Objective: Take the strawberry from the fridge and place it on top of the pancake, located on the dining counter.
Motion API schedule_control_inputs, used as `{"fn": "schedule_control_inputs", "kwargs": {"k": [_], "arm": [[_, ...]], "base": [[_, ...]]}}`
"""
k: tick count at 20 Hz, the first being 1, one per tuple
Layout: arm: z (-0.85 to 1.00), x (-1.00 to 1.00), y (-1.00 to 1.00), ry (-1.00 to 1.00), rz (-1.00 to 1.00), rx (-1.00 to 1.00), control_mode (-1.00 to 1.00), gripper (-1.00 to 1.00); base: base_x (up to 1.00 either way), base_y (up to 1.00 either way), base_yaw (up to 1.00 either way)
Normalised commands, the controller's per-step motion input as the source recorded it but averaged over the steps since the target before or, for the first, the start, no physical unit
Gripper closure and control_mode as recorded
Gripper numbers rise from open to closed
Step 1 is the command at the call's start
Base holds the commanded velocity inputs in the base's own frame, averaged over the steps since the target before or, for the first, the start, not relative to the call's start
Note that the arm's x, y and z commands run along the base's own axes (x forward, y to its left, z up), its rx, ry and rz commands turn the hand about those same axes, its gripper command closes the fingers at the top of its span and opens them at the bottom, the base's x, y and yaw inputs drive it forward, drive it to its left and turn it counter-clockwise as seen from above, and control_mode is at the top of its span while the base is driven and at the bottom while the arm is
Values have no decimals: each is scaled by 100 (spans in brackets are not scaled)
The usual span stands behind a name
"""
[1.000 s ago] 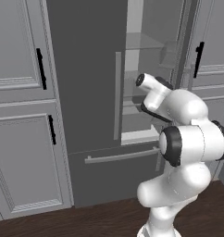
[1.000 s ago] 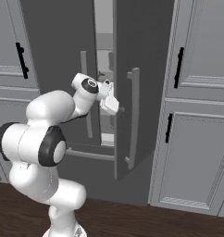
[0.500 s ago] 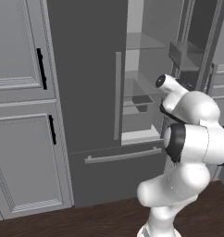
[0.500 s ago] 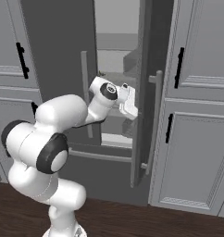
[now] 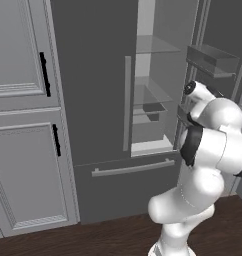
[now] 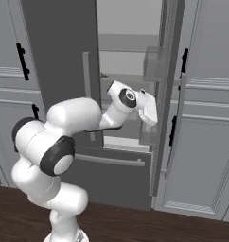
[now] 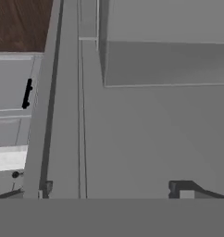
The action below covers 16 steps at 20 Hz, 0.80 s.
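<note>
Standing with its right door swung open and its left door shut, the fridge (image 5: pixel 98 100) shows a pale interior with glass shelves (image 5: pixel 155 45) at several heights. On a middle shelf, toward its back edge, sits a dark rectangular item (image 5: pixel 154 108); what it is cannot be told. Near the left back corner of a middle shelf in the right base view lies a tiny speck (image 6: pixel 103 74), too small to identify. The strawberry cannot be made out with any certainty on any shelf. Door bins (image 5: pixel 213 57) on the inner face of the open door appear bare as far as can be seen. The bottom drawer (image 5: pixel 128 185) is shut, its long handle (image 5: pixel 133 168) running across the upper edge.

The gripper (image 6: pixel 149 109) is raised beside the inner face of the open door, level with the middle shelves. In the hand view its two fingertips (image 7: pixel 181 187) stand far apart, with bare grey door panel between them; the hand is spread wide and carries nothing.

Light-grey panelled cabinets (image 5: pixel 23 125) with black handles flank the fridge on both sides. Dark wood flooring (image 6: pixel 149 224) runs along the base.
</note>
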Motion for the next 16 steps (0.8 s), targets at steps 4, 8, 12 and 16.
{"fn": "schedule_control_inputs", "kwargs": {"k": [4,8,12,16], "arm": [[-15,2,100,-2,0,-9,-100,-100],[0,0,100,-24,0,3,-100,-100],[0,2,100,-26,0,24,-100,-100],[-17,32,84,-14,-13,67,-100,-100]], "base": [[0,0,0],[0,0,0],[0,0,0],[0,0,0]]}}
